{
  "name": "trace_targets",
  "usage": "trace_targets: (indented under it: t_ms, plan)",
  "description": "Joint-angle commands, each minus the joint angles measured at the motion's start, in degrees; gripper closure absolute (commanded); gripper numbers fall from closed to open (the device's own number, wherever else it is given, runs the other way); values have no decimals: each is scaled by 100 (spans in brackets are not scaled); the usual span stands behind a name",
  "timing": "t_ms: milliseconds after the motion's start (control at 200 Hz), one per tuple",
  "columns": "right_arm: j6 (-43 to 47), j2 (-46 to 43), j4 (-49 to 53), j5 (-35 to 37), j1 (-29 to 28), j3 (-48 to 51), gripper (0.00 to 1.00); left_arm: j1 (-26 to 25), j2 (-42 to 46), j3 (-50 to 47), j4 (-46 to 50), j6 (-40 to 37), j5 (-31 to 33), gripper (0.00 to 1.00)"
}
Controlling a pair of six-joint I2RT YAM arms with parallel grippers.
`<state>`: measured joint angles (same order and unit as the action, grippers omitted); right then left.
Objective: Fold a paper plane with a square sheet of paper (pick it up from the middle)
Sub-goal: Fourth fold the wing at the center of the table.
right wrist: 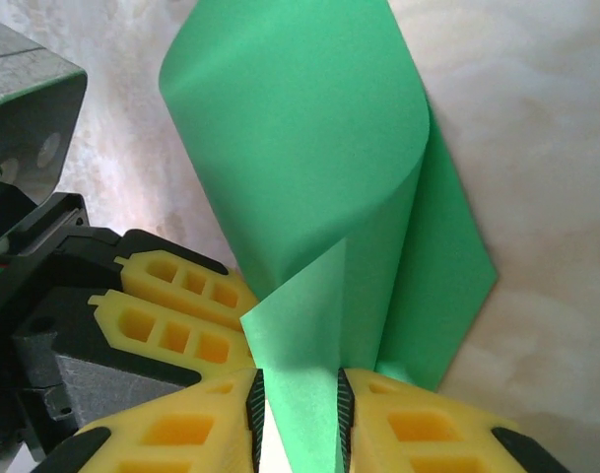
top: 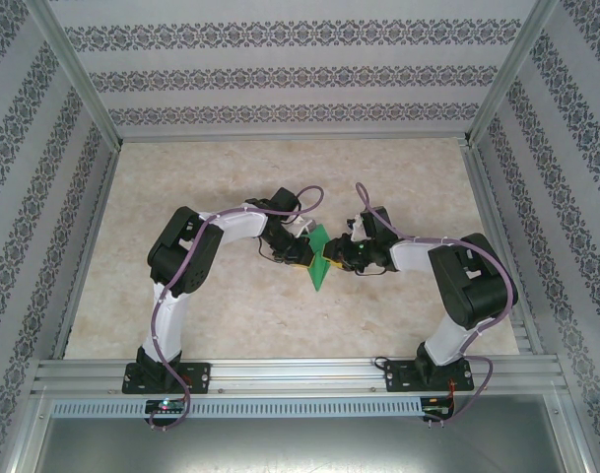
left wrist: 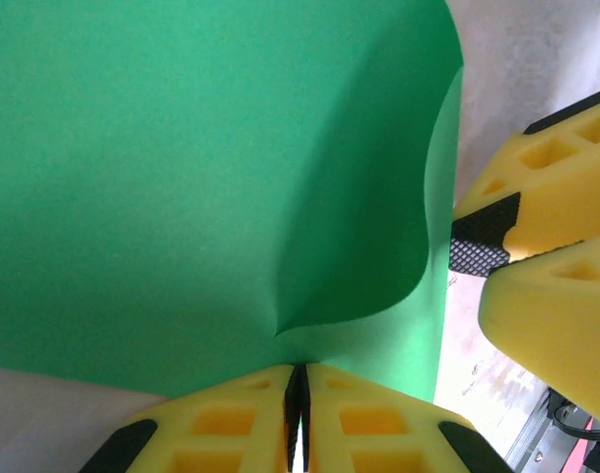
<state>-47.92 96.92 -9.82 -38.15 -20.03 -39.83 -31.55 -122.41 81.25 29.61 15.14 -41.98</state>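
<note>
I note left jaws and right jaws both part open at the square sheet of paper, curled over the desk's middle, presumably to form a fold.

You get a bright, even picture from above. The light is soft and falls from overhead, so the arms throw only faint, fuzzy shadows on the table. The pale table looks a bit washed out. From the left wrist, the green paper is well lit, with a soft dark shade under its curl. The left gripper looks blurry up close, and the table beside it looks pale and mottled. From the right wrist, the paper's curl is bright on top and shaded beneath, and the table past it shines pale.
</note>
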Motion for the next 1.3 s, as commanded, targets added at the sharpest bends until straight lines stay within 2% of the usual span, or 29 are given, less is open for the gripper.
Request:
trace_targets:
  t_ms: [0, 370, 615, 889, 1294]
  plan:
    - [-134, -48, -287, -195, -13, 131, 72, 17, -223, -206, 361, -138, 875, 84]
    - [261, 5, 225, 268, 110, 59, 72, 17, -226, -223, 355, -146, 858, 84]
    - [135, 296, -165, -119, 143, -32, 72, 17, -281, -180, 358, -130, 827, 84]
    - [-48, 207, -630, -460, 237, 169, 76, 17, -309, -105, 412, -134, 819, 84]
    - [140, 248, -511, -481, 117, 165, 78, 17, -318, -88, 405, -136, 787, 84]
